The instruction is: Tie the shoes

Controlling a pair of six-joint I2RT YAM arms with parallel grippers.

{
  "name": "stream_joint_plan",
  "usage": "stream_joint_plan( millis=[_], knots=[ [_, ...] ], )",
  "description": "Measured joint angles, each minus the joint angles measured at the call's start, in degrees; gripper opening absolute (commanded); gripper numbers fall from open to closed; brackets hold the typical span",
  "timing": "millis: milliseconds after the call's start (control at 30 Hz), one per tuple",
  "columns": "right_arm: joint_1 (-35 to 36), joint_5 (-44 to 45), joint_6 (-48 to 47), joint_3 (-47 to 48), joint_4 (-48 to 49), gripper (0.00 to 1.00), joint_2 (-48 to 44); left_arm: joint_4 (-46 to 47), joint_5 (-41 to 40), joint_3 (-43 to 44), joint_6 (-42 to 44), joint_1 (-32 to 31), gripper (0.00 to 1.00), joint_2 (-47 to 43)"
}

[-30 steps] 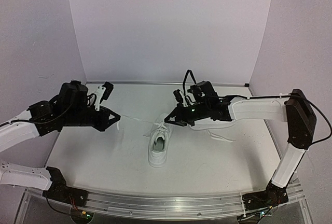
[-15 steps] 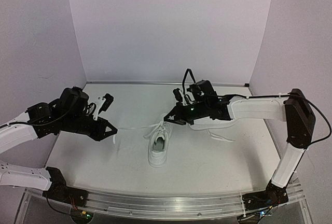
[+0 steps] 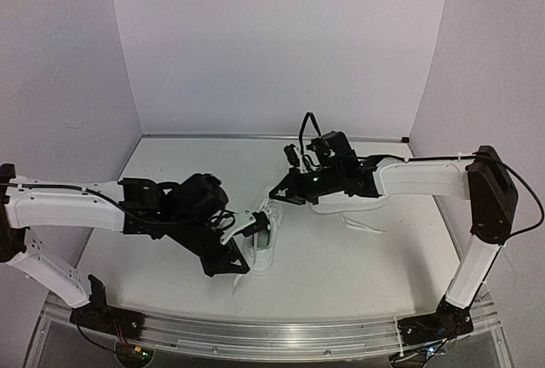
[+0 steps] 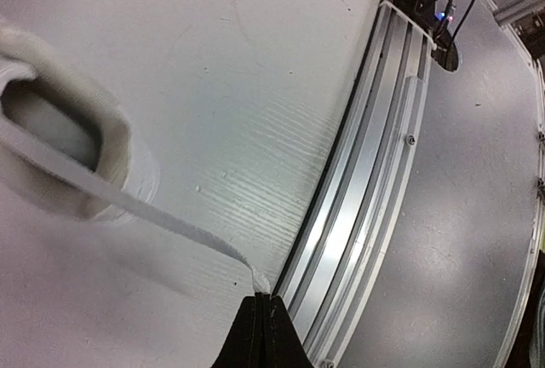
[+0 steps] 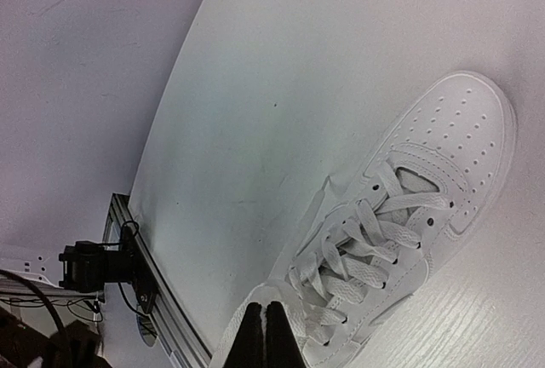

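1. Pale walls [image 3: 281, 44] close in the white table [image 3: 366, 257] on three sides, and a metal rail [image 4: 358, 198] runs along its near edge.
2. Your left pincer [image 4: 261, 298] is clenched on a flat white lace [image 4: 128, 206], which is nipped right at the fingertips.
3. From there the lace runs taut across the open collar of the near shoe [image 3: 267, 253].
4. In the left wrist view the rail lies just beyond the tips, so this pincer sits close to the near edge of the table.
5. From above, your left arm [image 3: 85, 210] reaches in from the left. Its dark wrist covers the left side of the near shoe, so that side is hidden from you.
6. Your right pincer [image 5: 264, 310] has its fingers pressed together, with the tips at the near shoe's collar end. You cannot tell whether a lace is caught between them.
7. In the right wrist view the near shoe lies flat with its laces crossed through the eyelets, and its perforated toe points away from the tips.
8. The far shoe [image 3: 336, 204] sits under your right forearm and is mostly hidden by it. A loose lace end [image 3: 366, 227] trails from it on the table.
9. The two shoes lie near each other around the middle of the table.
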Motion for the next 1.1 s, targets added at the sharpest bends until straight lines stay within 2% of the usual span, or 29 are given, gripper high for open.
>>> stream_joint_plan(
  millis=[167,367,767,933,1000,1100],
  knots=[
    [0.00,-0.47,-1.65,0.42,-0.42,0.00,0.00,2.88,2.17,8.14,6.12,-3.50,0.00,10.64],
    [0.00,-2.21,-4.01,1.10,-0.73,0.00,0.00,7.62,5.00,18.02,13.26,-4.76,0.00,21.35],
    [0.00,-5.39,-8.20,2.14,-3.56,0.00,0.00,9.60,4.12,25.49,28.30,-4.71,0.01,32.50],
    [-0.01,-5.98,-9.35,2.44,-4.44,0.00,0.00,9.85,1.51,26.50,31.49,-4.68,0.17,34.97],
    [0.00,-6.18,-9.57,2.63,-4.64,0.00,0.00,9.78,0.43,26.50,32.24,-4.62,0.30,35.11],
    [0.00,-6.61,-9.85,2.93,-4.73,0.00,0.00,10.23,-0.64,26.48,32.54,-4.60,0.43,34.98]
  ],
)
